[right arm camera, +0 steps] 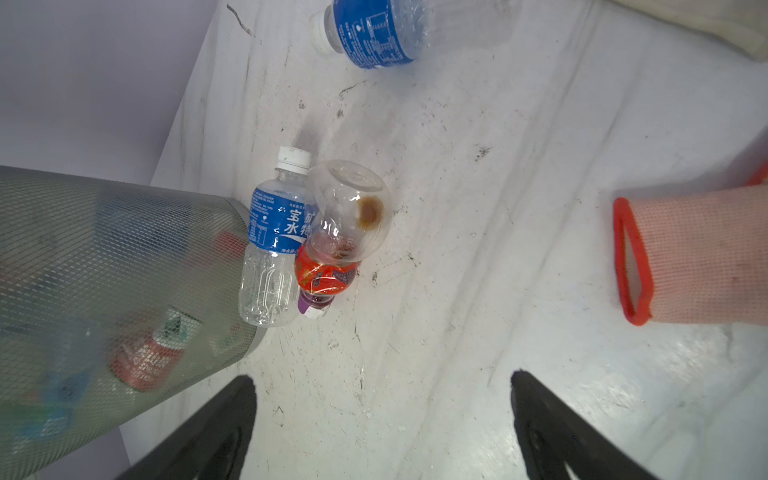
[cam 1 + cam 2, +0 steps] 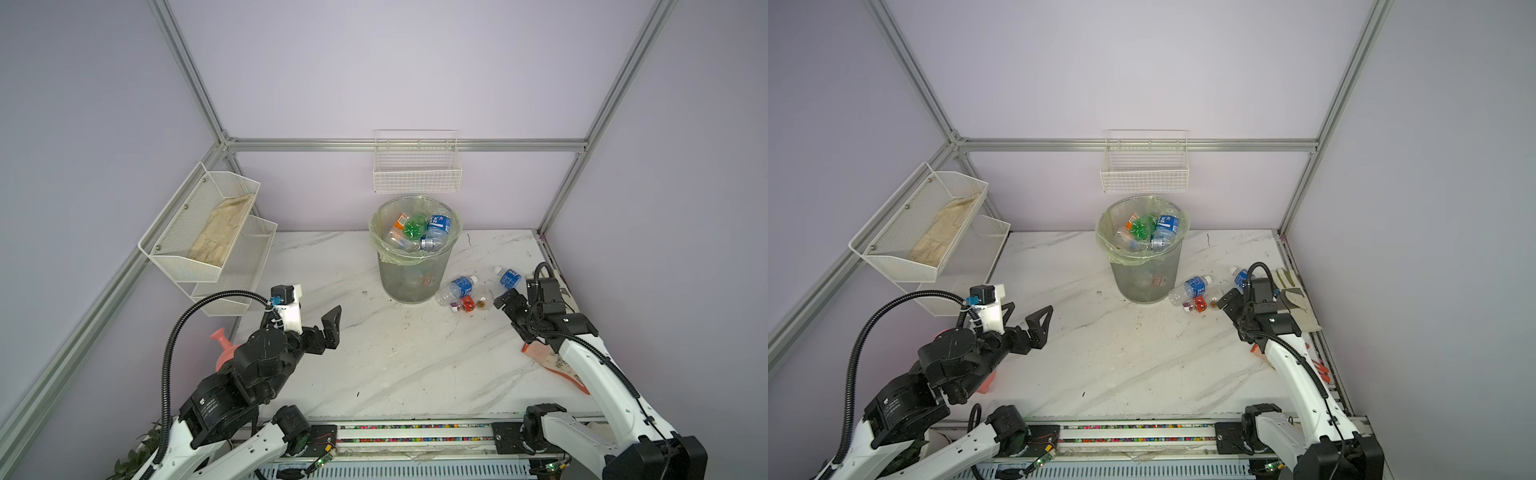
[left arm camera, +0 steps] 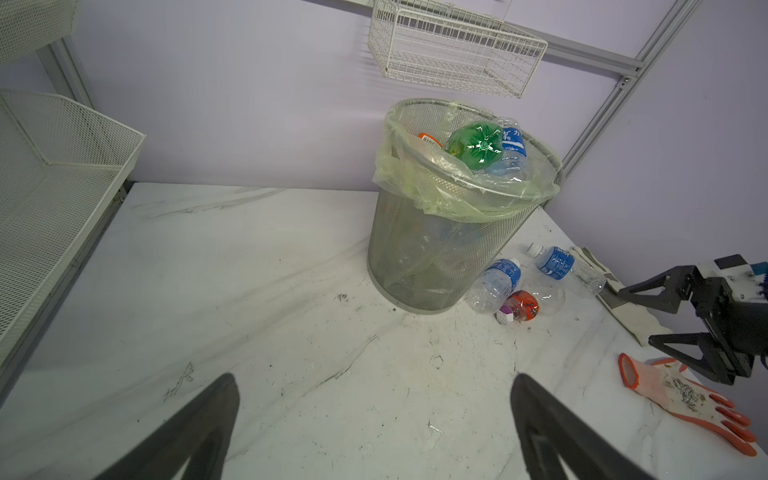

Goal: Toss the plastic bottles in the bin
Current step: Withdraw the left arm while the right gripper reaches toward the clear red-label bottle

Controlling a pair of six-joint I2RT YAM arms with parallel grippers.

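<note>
The right hand (image 1: 382, 376) gapes empty. Three plastic bottles (image 1: 272, 232) lie on the table (image 1: 457, 332) just ahead of it, beside the bin (image 1: 104, 270). The left hand (image 3: 374, 376) is open too, well back from the bin.

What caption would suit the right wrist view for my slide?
Open right gripper facing a blue-label bottle and a red-label bottle lying beside the wire-mesh bin.

bench (image 2: 374, 365): white stone look with grey veins, smooth, a little glossy, many dark scuffs.
bin (image 2: 409, 282): grey metal mesh, matt.
bag (image 3: 415, 187): thin pale green plastic, translucent, wrinkled.
bottles (image 1: 270, 266): clear plastic, glossy, with shiny film labels.
wall basket (image 2: 417, 174): white coated wire.
rack (image 2: 187, 266): white fine metal mesh.
glove (image 3: 673, 390): knitted cloth, orange rubbery fingers.
</note>
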